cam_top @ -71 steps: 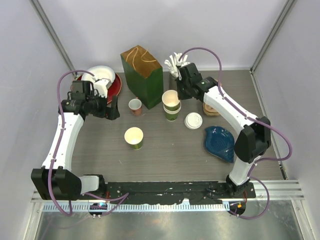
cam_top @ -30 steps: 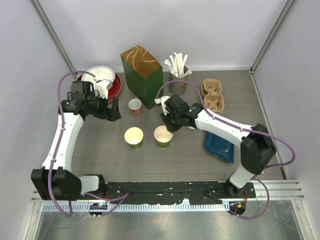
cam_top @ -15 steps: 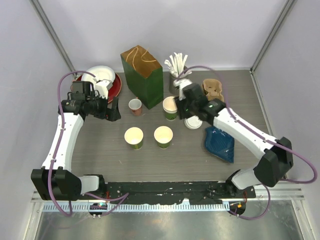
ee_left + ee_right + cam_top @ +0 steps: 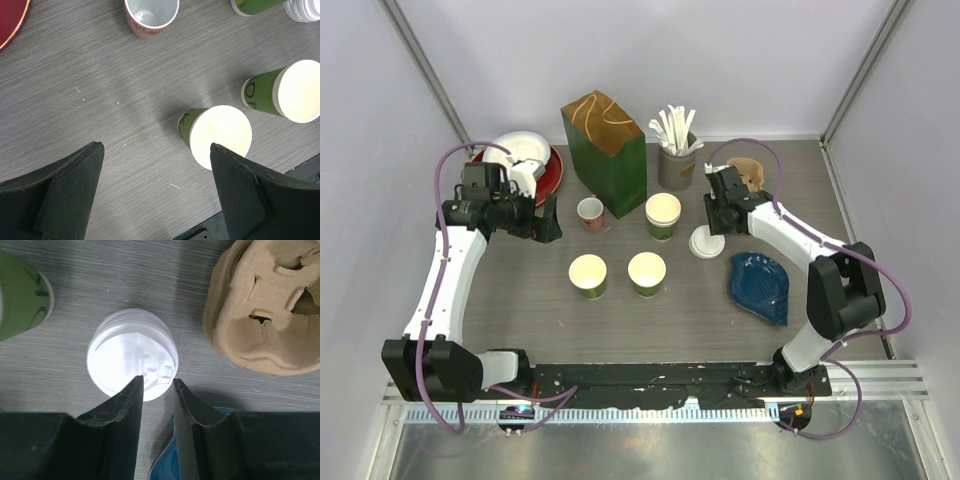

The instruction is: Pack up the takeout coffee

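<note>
You have green cups (image 4: 647, 273) standing open and empty mid-worktop. Two sit side by side nearer the front edge, and a nested stack sits behind them beside the stack of white lids (image 4: 131, 352). The red-and-white cup (image 4: 150, 17) is empty too, and the grey holder (image 4: 675, 172) by the far edge carries white stirrers (image 4: 672, 125). Your right claw (image 4: 155, 385), narrowly parted and gripping nothing, has swung from the rear cups to above the lids. Your left claw (image 4: 156, 147) gapes wide, empty.

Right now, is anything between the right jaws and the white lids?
Nothing visible. The right jaws hang over the white lids; the cardboard carrier and green cups sit off to the sides.
</note>
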